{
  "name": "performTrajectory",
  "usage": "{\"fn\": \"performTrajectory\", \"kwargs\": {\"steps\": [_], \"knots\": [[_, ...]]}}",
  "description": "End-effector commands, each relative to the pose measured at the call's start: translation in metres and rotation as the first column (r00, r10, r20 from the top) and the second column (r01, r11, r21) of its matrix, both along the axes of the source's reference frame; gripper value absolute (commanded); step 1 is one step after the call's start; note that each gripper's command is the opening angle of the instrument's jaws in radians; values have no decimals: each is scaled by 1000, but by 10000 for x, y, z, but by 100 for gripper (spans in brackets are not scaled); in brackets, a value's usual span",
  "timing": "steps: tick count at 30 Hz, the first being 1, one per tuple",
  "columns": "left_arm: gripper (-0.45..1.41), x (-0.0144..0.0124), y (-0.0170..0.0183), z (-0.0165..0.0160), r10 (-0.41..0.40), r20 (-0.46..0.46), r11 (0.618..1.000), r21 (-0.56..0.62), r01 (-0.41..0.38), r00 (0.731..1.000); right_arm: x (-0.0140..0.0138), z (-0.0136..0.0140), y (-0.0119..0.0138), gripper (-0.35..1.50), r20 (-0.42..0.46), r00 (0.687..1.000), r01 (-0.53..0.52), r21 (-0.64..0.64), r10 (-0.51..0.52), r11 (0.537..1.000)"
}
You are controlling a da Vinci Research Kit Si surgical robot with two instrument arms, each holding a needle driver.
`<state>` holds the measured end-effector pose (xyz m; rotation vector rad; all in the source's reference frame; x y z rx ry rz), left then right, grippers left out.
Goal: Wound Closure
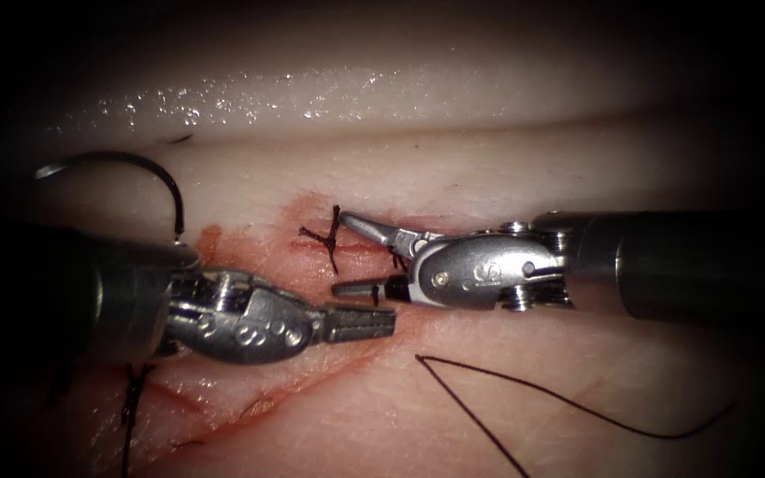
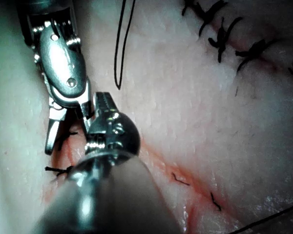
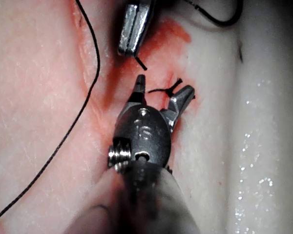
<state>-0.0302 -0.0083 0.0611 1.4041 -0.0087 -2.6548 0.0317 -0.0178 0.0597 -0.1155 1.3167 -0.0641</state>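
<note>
My left tool (image 1: 374, 321) sits closest to the endoscope, its shaft coming in from the left and its fingers pressed shut just below the cut (image 1: 276, 250). A short cut end of thread (image 3: 141, 63) sticks out from their tip. I think it is pinched rather than loose, but the angle does not let me be sure. At the cut itself, a dark knot (image 1: 329, 237) with short tails sits on the tissue (image 1: 453, 168). My right tool (image 1: 340, 252) reaches in from the right with its fingers spread wide, one above the knot and one below it. They grip nothing, and the right wrist view shows the same knot between the two open tips. Red fluid (image 1: 223, 243) stains the surface around the knot and out toward my left tool. Farther left, the curved needle (image 1: 148, 164) arcs up over the tissue, well apart from both sets of fingers and held by neither. Its bright end points left and its other end drops behind my left shaft. A loose run of thread (image 1: 524, 385) bends across the tissue below my right tool, and an earlier stitch (image 1: 133, 389) sits below my left shaft.
</note>
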Motion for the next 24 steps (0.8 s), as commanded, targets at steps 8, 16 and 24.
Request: {"fn": "performTrajectory", "kwargs": {"steps": [8,16,24], "knots": [[-45,30,45,2,-116,-16,993,8,116,993,-39,-31,22,123,-36,997,-70,76,73,995],[-45,46,125,53,-287,-69,956,38,290,955,-93,-41,33,84,50,990,-137,98,133,986],[-45,40,164,116,-381,-110,906,157,394,918,-107,-30,34,67,86,979,-196,148,185,969]]}}
